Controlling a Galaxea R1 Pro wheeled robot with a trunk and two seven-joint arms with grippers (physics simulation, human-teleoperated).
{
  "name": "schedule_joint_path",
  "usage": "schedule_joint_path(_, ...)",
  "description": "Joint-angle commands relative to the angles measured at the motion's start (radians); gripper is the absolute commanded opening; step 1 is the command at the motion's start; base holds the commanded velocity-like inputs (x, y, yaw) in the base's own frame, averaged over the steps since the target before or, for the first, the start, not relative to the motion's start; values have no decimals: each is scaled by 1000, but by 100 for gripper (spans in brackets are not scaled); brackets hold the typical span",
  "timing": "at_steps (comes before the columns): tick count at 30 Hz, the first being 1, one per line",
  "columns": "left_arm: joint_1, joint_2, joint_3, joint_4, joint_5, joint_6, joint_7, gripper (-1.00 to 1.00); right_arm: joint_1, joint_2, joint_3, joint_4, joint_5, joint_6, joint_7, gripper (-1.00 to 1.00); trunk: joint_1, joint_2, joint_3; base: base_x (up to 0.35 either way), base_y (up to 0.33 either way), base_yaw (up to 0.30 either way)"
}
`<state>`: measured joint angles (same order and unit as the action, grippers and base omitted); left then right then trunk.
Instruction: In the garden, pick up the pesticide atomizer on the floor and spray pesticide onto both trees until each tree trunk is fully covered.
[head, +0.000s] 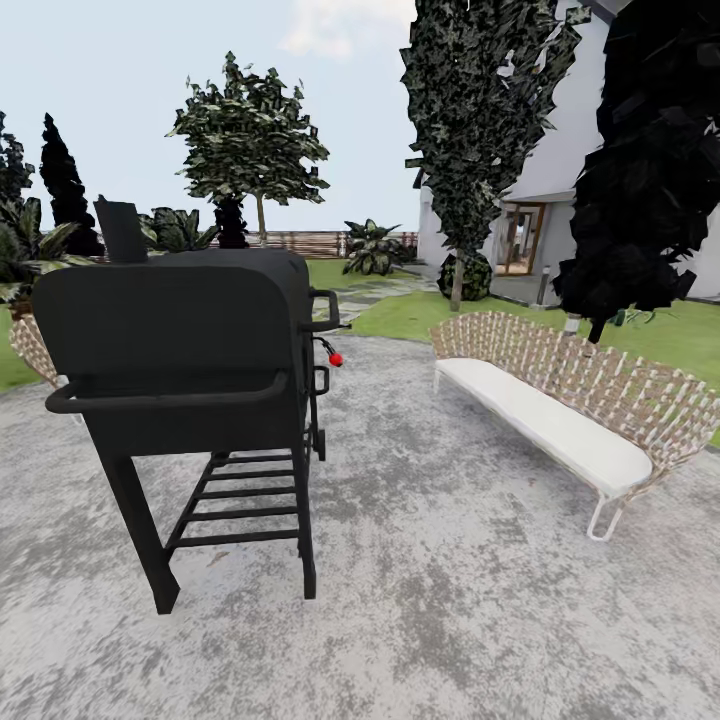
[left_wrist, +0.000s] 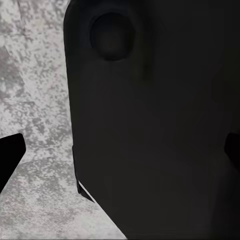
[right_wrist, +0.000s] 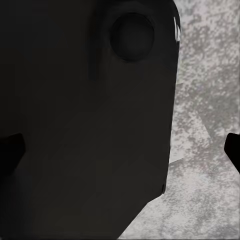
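On the round grey stone patio (head: 450, 600), the head view looks out over a black barbecue smoker (head: 190, 340) standing at about 9 o'clock, with a red knob (head: 336, 358) on its side. A woven bench with a white cushion (head: 560, 420) sits at about 3 o'clock, on the patio's edge. Beyond it lie green lawn (head: 400, 315), a white house (head: 560, 210) and dark narrow trees. Far back at about 11 o'clock stands one tree (head: 250, 150) with a thin bare trunk (head: 261, 218) and a spreading green crown, before a brown slatted fence (head: 310, 243). No spray bottle can be made out.

In the left wrist view, the left hand (left_wrist: 120, 150) points down at the mottled stone, close against a large dark robot body panel (left_wrist: 155, 125); its two fingertips (left_wrist: 10, 150) sit at the frame's opposite edges, spread wide apart and holding nothing. In the right wrist view, the right hand (right_wrist: 120, 150) hangs the same way beside its own dark panel (right_wrist: 85, 125), fingertips (right_wrist: 232, 147) wide apart, released and empty.
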<state>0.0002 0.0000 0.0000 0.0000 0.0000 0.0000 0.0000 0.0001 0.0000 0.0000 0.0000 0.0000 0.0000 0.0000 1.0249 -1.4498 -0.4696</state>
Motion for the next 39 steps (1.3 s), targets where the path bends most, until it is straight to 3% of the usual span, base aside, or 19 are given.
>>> schedule_joint_path(1, 0, 0, 0, 0, 0, 0, 0, 100, 0, 0, 0, 0, 0, 0, 0, 100, 0, 0, 0, 0, 0, 0)
schedule_joint_path(23, 0, 0, -2, 2, -1, -2, -2, 100, -2, 0, 0, 11, -1, 2, -2, 100, 0, 0, 0, 0, 0, 0)
schedule_joint_path(28, 28, -28, -2, -27, 3, -2, -2, 100, -2, 1, -1, 2, -2, -27, -1, 100, 0, 0, 0, 0, 0, 0)
schedule_joint_path(29, 103, -37, -4, -130, 5, -2, -4, 100, -2, 2, -1, 1, -4, -121, -1, 100, 0, 0, 0, 0, 0, 0)
schedule_joint_path(39, 104, -48, -5, -224, 7, -3, -5, 100, -2, 2, 2, 0, 1, -126, 0, 100, 0, 0, -1, 0, 0, -85)
